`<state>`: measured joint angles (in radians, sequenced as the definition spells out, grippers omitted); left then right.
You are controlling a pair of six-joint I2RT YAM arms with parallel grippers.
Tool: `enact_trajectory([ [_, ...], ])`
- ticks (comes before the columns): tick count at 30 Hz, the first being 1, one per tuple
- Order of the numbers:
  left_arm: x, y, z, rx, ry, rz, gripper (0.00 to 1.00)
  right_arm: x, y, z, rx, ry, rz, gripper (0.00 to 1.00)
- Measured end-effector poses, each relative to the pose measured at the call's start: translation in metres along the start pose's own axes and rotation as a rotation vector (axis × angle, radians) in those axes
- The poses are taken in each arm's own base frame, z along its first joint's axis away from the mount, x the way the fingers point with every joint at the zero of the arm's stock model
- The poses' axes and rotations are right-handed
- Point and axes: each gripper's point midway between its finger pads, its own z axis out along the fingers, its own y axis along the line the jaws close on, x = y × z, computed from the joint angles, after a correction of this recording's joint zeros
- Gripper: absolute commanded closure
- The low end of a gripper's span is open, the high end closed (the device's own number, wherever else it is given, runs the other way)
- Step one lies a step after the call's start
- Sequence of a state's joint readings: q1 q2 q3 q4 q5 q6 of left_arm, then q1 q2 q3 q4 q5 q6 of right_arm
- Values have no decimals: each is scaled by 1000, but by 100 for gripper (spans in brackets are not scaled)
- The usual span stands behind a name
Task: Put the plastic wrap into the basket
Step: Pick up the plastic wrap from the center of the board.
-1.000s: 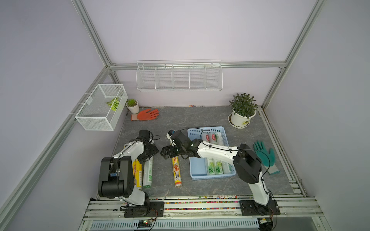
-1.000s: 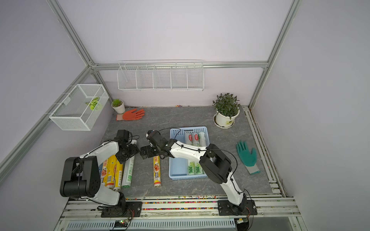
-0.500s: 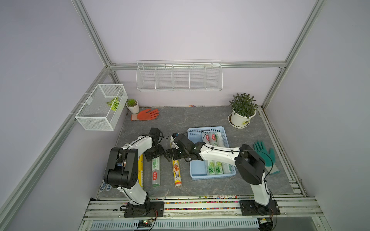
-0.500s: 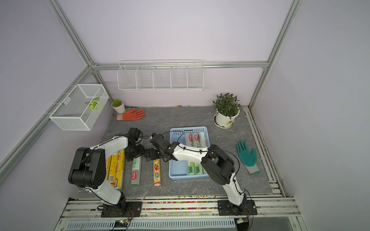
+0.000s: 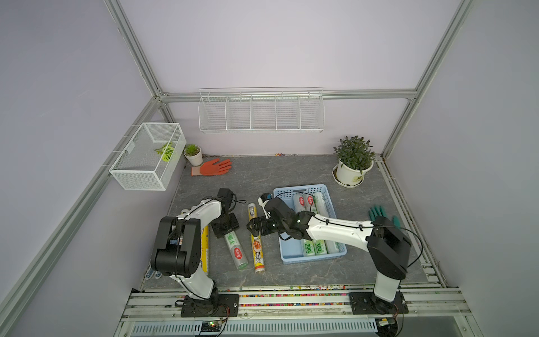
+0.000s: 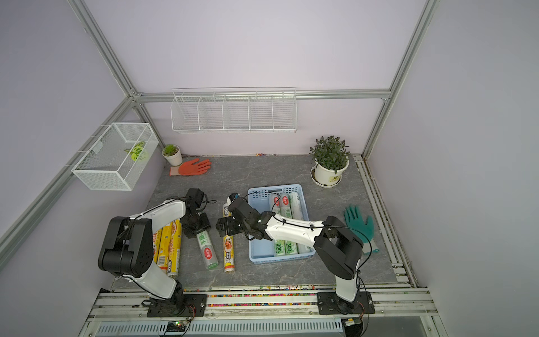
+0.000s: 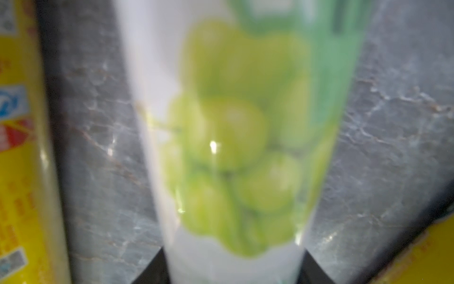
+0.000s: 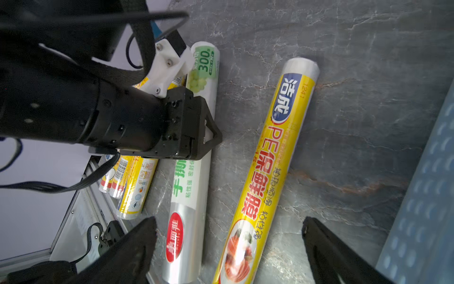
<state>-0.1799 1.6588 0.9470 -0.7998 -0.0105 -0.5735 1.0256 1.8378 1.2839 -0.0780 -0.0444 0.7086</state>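
Nearest the bases, three yellow rolls [image 6: 167, 248] of plastic wrap lie side by side under the left arm. Just beside them, the left gripper [image 5: 226, 232] clamps one green-print roll [image 5: 237, 253] lying on the table [image 5: 262, 178]. The right gripper [image 5: 253, 230], jaws wide apart, hovers above a fourth yellow roll [image 5: 257, 253]. Farther on, the basket [image 5: 288, 251] holds three more green-print rolls [image 5: 313, 248]. Beyond lie an orange glove [image 5: 213, 167] and a green glove [image 5: 382, 217].
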Motion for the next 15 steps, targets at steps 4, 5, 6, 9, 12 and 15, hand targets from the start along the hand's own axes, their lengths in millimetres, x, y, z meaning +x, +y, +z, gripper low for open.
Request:
enact_trajectory([
  [4,3,3,-2,-17,11,12,62,-8,2,-11,6,-31,-16,2],
  [5,5,3,-3,-23,16,16,65,-11,3,-16,7,-41,-19,2],
  [6,5,4,-6,-28,16,21,68,-13,3,-21,9,-52,-23,2],
  [9,5,-1,-22,-17,-6,46,75,-19,3,-38,19,-89,-35,2],
  [12,-1,-11,-50,34,-73,71,80,-27,1,-55,39,-135,-45,2],
  [15,-7,-23,-84,118,-164,81,85,-33,-6,-71,76,-185,-49,2],
])
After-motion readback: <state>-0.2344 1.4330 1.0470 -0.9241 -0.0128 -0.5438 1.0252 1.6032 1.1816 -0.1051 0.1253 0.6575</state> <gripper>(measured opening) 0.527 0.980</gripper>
